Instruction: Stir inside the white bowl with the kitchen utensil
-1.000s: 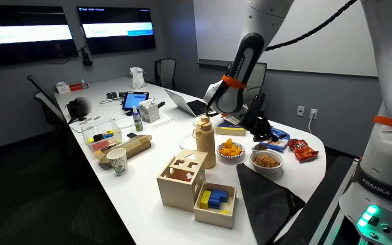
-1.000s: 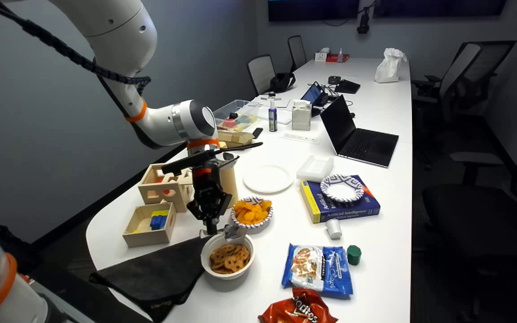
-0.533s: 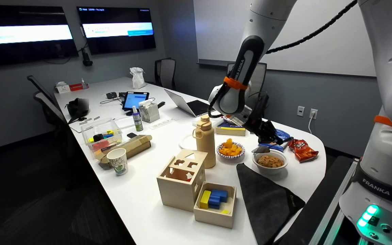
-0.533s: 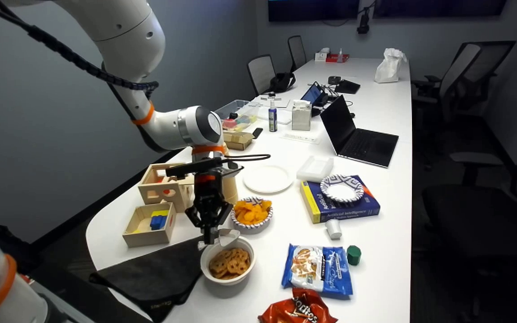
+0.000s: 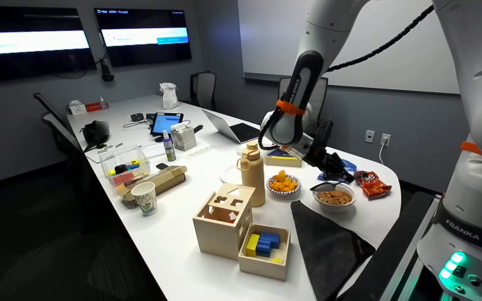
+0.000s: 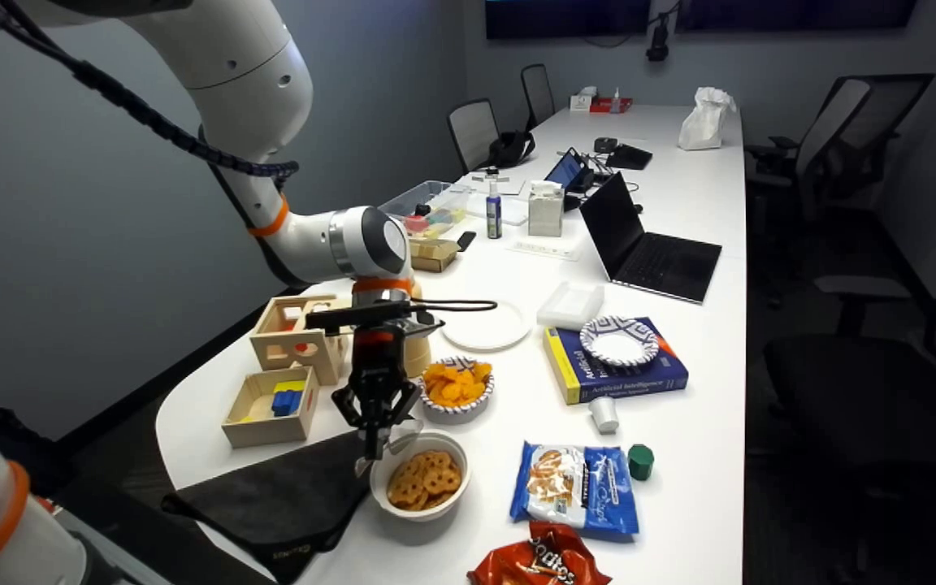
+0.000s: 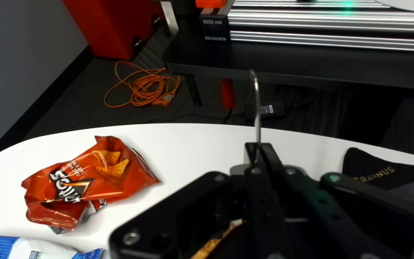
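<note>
The white bowl [image 5: 335,207] holds orange-brown food pieces and stands on the table in both exterior views [image 6: 419,513]. My gripper [image 5: 350,178] is shut on a metal spoon-like utensil [image 5: 324,187]. The utensil's broad head lies over the bowl's far-left rim, tilted, with its tip at or just outside the rim; I cannot tell whether it touches the food. In an exterior view the fingertips [image 6: 374,453] are beside the bowl's rim. In the wrist view the thin handle [image 7: 257,111] sticks out between the closed fingertips [image 7: 258,148], and the bowl is mostly hidden behind the gripper.
A patterned bowl of yellow chips [image 5: 283,184] and a tan bottle [image 5: 253,175] stand near. A red chip bag [image 5: 373,184] and a blue snack bag [image 6: 574,487] lie close. A dark cloth [image 6: 281,491] and wooden boxes [image 5: 264,255] are also on the table.
My gripper has moved lower and towards the red bag with the utensil in it. The utensil's head now reaches over the bowl. The white bowl has shifted slightly the same way.
</note>
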